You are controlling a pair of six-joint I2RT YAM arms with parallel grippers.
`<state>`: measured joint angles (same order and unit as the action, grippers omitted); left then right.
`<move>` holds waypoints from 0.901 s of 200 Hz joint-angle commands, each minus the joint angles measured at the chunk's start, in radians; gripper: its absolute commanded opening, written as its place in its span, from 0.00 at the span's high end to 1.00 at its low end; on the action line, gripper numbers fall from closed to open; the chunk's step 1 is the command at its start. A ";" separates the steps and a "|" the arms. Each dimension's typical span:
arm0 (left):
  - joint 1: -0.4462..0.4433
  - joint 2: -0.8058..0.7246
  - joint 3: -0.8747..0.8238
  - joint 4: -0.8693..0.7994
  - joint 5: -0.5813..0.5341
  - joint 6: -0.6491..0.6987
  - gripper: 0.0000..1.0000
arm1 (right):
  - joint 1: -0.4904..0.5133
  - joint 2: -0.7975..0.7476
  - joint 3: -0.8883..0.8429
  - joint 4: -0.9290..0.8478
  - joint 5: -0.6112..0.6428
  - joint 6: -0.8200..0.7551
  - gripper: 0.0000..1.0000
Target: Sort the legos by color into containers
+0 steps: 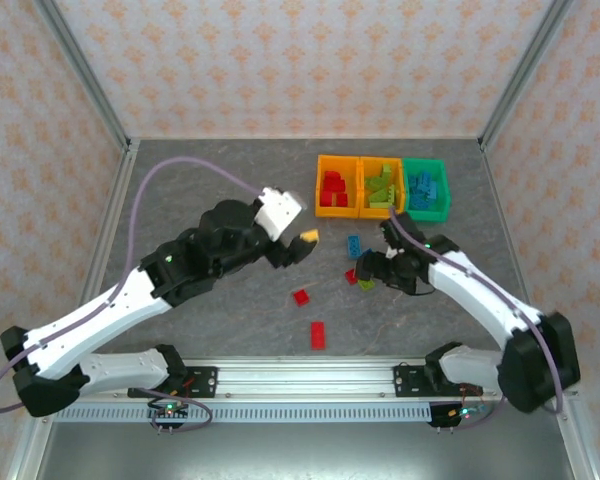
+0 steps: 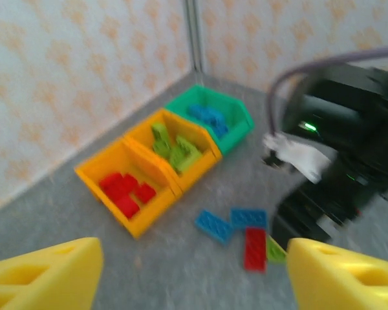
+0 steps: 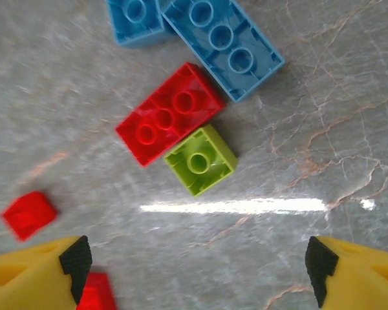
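**Progress:** sorting is well advanced but not complete.

**Containers:** The three stand in a row at 1 o'clock from the table centre.
- The left orange bin [image 1: 320, 190] holds red legos.
- The middle orange bin [image 1: 380, 161] holds lime ones.
- The green bin [image 1: 445, 190] holds blue ones.
- No colour appears misplaced, though the top view is coarse.

**Loose stock:** It lies on the table at 6 o'clock of the bins.
- The right wrist view shows a long blue brick [image 3: 223, 46] with a second blue brick [image 3: 136, 19] at its 10 o'clock.
- Below them, a red brick [image 3: 169, 113] touches a lime brick [image 3: 200, 159] at its 5 o'clock.
- In the top view, an upper stray red brick [image 1: 301, 297] and a lower stray red brick [image 1: 318, 335] lie at 8 and 7 o'clock of that cluster, apart from it.
- By my judgement, at least six pieces are outstanding.

**Tools:**
- The right gripper [image 3: 199, 261] hangs over the cluster with its fingers spread wide and nothing between them.
- The left gripper [image 2: 195, 258], at 10 o'clock of the cluster, is likewise spread and empty.
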<state>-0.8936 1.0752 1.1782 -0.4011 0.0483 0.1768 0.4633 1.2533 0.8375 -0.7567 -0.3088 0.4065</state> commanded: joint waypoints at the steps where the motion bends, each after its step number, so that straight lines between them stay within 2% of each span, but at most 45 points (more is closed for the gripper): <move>1: -0.002 -0.094 -0.065 -0.207 0.058 0.192 0.10 | 0.066 0.117 0.062 0.040 0.135 -0.083 0.13; 24: -0.003 -0.202 -0.147 -0.290 0.058 0.333 0.00 | 0.094 0.257 0.110 0.031 0.218 -0.116 0.19; 48: -0.002 -0.272 -0.213 -0.347 0.050 0.491 0.00 | 0.099 0.360 0.149 0.018 0.258 -0.124 0.28; 72: 0.001 -0.319 -0.297 -0.267 0.033 0.555 0.00 | 0.098 0.398 0.146 0.043 0.246 -0.136 0.31; 104: 0.020 -0.318 -0.364 -0.166 0.058 0.575 0.00 | 0.102 0.447 0.144 0.051 0.179 -0.143 0.46; 115: 0.032 -0.309 -0.370 -0.163 0.068 0.577 0.00 | 0.103 0.442 0.132 0.061 0.159 -0.136 0.48; 146: 0.060 -0.321 -0.405 -0.126 0.077 0.569 0.00 | 0.103 0.379 0.110 0.065 0.158 -0.103 0.64; 180: 0.095 -0.364 -0.466 -0.044 0.122 0.531 0.00 | 0.100 0.165 0.094 0.081 0.225 -0.036 0.75</move>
<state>-0.8230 0.7467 0.7540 -0.5438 0.1249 0.7273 0.5606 1.5848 0.9382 -0.6872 -0.1528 0.3141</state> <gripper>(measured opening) 0.999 0.316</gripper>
